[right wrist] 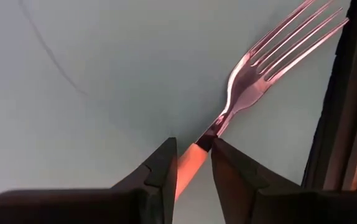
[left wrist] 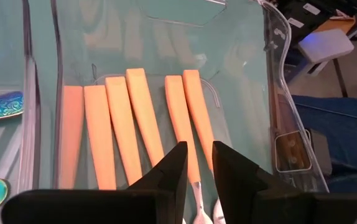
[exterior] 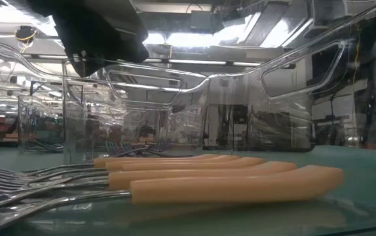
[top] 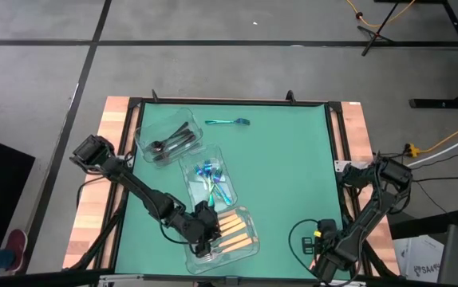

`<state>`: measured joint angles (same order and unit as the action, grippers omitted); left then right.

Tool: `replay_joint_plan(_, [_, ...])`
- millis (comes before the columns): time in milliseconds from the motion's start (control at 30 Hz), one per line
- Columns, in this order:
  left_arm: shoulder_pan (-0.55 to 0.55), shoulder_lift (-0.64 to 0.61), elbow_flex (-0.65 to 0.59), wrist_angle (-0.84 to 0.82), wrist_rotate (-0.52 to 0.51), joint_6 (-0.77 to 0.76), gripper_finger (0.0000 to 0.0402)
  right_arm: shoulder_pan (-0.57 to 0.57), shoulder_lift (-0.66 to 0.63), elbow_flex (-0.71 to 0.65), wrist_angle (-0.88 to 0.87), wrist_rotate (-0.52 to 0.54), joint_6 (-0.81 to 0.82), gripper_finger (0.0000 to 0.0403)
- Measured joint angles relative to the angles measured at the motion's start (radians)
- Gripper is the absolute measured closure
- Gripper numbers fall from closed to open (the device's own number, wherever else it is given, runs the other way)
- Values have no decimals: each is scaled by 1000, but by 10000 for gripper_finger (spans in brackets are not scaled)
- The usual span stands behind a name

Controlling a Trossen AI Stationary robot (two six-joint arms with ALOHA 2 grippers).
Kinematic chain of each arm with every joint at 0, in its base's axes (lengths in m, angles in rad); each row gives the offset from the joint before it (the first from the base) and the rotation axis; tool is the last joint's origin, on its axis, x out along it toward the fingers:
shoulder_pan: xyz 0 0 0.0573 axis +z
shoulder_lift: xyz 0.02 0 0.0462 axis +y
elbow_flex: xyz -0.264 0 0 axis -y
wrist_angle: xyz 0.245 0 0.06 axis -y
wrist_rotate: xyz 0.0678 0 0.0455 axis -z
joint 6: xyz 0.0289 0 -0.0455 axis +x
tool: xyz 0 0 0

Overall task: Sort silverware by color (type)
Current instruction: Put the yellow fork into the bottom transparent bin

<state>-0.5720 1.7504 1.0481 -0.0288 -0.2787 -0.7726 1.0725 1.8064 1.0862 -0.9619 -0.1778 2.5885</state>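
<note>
From above, the left gripper [top: 205,226] is hanging over the near clear box [top: 249,249] of orange-handled forks [top: 233,231]; black pieces [top: 173,143] and blue pieces [top: 211,177] are sitting in two other boxes; one teal fork [top: 227,122] is lying alone on open green mat [top: 285,175]; the right gripper [top: 318,239] is sitting by the mat's near right edge; the low view is showing the orange handles [exterior: 234,183] lying flat side by side; the left wrist view is showing its fingers [left wrist: 172,171] slightly apart, holding nothing; the right wrist view is showing its fingers [right wrist: 163,165] slightly apart over an orange-handled fork [right wrist: 247,87].

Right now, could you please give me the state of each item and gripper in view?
Left gripper: slightly open, empty, over the orange-handled utensils.
Right gripper: slightly open, empty, just over an orange-handled fork.
Orange-handled utensils: lying flat in the near container.
Black utensils: in the far container.
Iridescent utensils: in the middle container.
Teal utensil: loose on the mat.
</note>
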Motion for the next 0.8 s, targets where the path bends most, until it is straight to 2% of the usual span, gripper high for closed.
replay_joint_plan(567, [-1,0,0,0,-1,-2,333,1,26,2,-14,62,-65,308])
replay_joint_plan(800, [0,0,0,0,-1,-2,333,3,28,-3,15,249,-219,308])
